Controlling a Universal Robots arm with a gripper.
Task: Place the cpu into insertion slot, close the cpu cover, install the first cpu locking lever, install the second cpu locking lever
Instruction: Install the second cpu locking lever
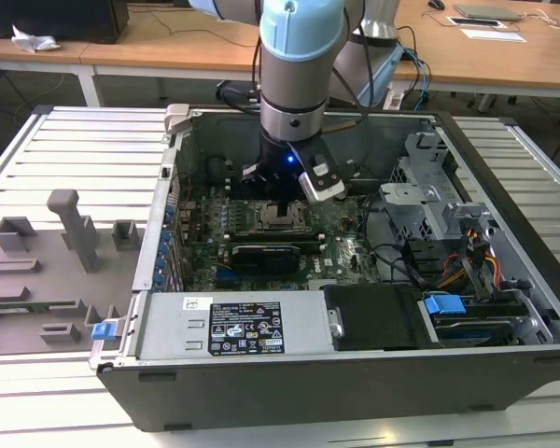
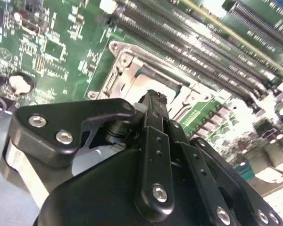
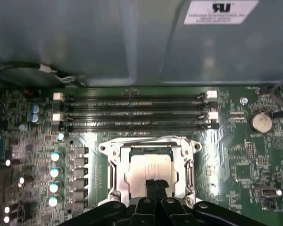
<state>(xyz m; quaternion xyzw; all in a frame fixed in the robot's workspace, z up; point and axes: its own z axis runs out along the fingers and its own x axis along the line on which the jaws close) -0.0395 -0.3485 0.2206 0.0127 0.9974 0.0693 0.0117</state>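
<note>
cpu in insertion slot, mem slots just beside

White label on the power supply (dense print) — nothing readable.

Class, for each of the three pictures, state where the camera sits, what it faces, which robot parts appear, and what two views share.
Exterior view: off the arm, above the open computer case, facing the arm.
First wrist view: on the arm, looking down at the cpu under the cpu cover; fingers at the edge.
Second wrist view: on the arm, behind the gripper, facing the insertion slot.
Both wrist views share the socket and memory slots.
</note>
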